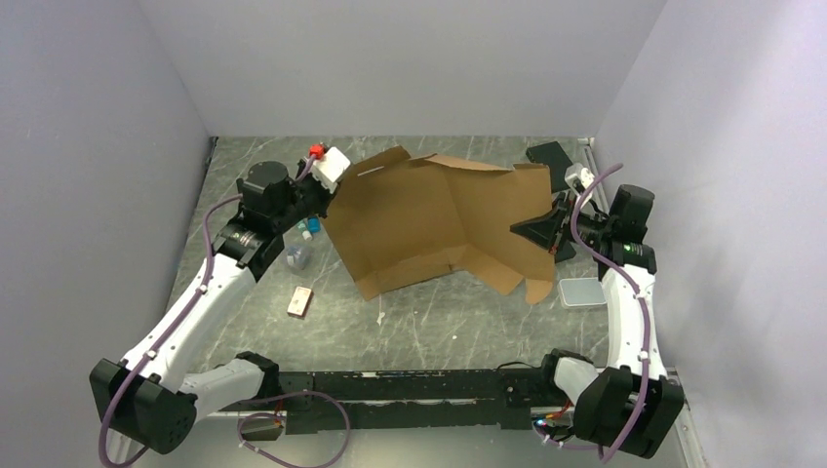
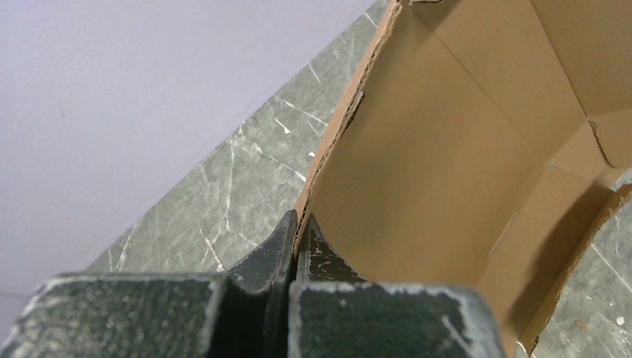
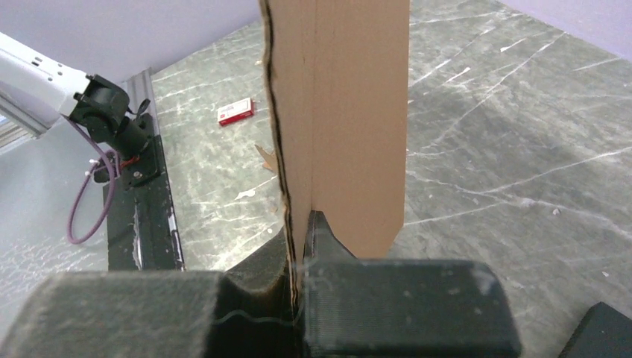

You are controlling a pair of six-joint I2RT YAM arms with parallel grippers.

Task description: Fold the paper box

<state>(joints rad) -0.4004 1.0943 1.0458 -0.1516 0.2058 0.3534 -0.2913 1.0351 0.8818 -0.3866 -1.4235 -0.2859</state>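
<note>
**Top view.** Brown paper box [image 1: 439,219] spread half open across the middle of the grey marbled table [image 1: 439,322], panels creased and tented, loose flaps toward the near edge. Left gripper [image 1: 327,200] at the box's left edge and right gripper [image 1: 527,230] at its right side, both touching cardboard. Near the left arm, a small red-and-white packet [image 1: 300,300] flat on the table, apart from the box. Just beside the box's near right corner, a grey tray [image 1: 581,292]. At the far right, behind the box, a black slab [image 1: 549,156].

**Left wrist view.** Left gripper [image 2: 297,235] clenched on the paper box [image 2: 432,171], one finger on each side of a corrugated wall edge, no gap showing. Inside of the box open to the right, creased panels meeting at an angle. Table [image 2: 238,186] and a pale wall beyond on the left.

**Right wrist view.** Right gripper [image 3: 298,246] pinched tight on the paper box [image 3: 350,112], a flap standing upright between the fingers with its raw edge on the left. Red-and-white packet [image 3: 236,112] far off on the table [image 3: 507,149], left of the flap. Corner of a black slab [image 3: 605,328] at bottom right.
</note>
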